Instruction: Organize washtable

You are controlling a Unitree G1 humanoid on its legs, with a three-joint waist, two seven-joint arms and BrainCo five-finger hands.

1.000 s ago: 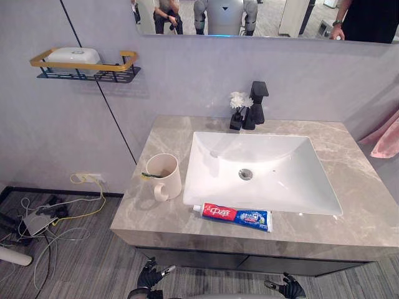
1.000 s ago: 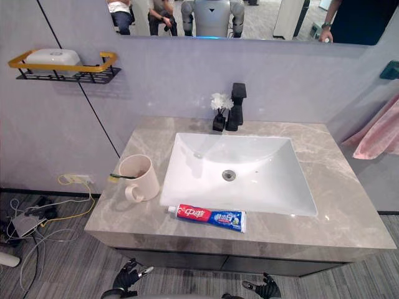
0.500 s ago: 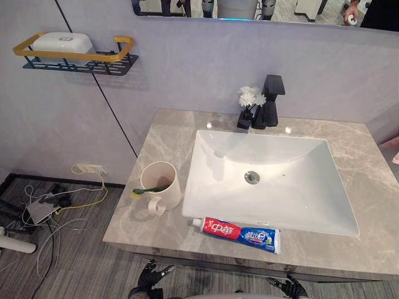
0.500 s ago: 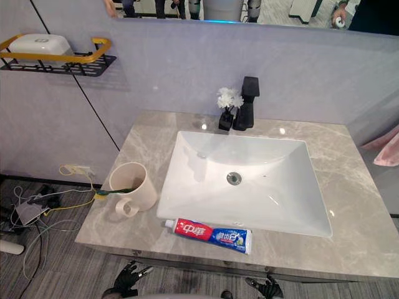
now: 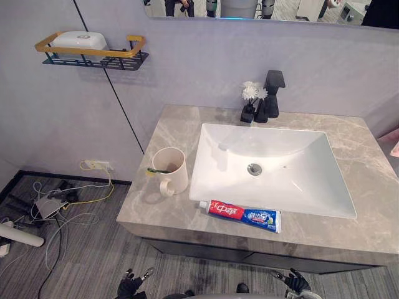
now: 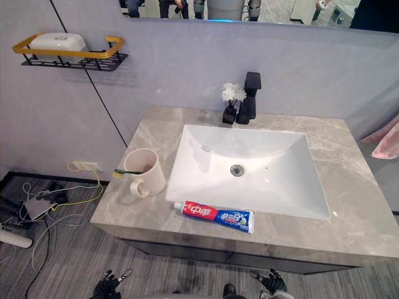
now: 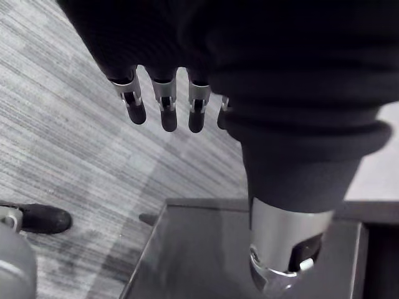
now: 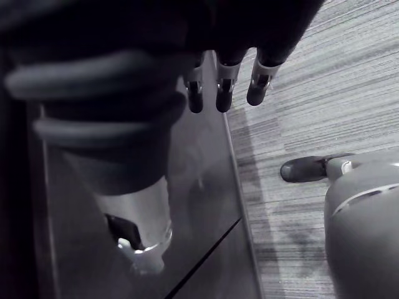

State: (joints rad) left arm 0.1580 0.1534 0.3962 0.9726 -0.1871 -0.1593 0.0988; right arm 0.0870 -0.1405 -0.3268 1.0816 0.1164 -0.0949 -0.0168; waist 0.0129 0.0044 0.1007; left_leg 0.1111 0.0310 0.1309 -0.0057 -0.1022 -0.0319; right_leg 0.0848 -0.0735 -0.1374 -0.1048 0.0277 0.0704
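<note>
A cream mug (image 5: 169, 169) with a green toothbrush (image 5: 159, 170) in it stands on the grey marble counter (image 5: 368, 205), left of the white sink (image 5: 268, 165). A red and blue toothpaste tube (image 5: 244, 216) lies along the counter's front edge before the sink. My left hand (image 5: 131, 286) and right hand (image 5: 296, 283) hang low below the counter front, over the floor. In the wrist views, the left hand (image 7: 163, 106) and the right hand (image 8: 224, 87) have straight fingers and hold nothing.
A black tap (image 5: 271, 93) and a small black vase of white flowers (image 5: 249, 99) stand behind the sink. A wall shelf (image 5: 93, 51) holding a white soap box hangs at upper left. Cables (image 5: 50, 205) lie on the floor left. A pink towel (image 6: 386, 140) hangs right.
The whole picture has shifted, so the camera has moved. The mug and tube have kept their places; the left hand has moved sideways.
</note>
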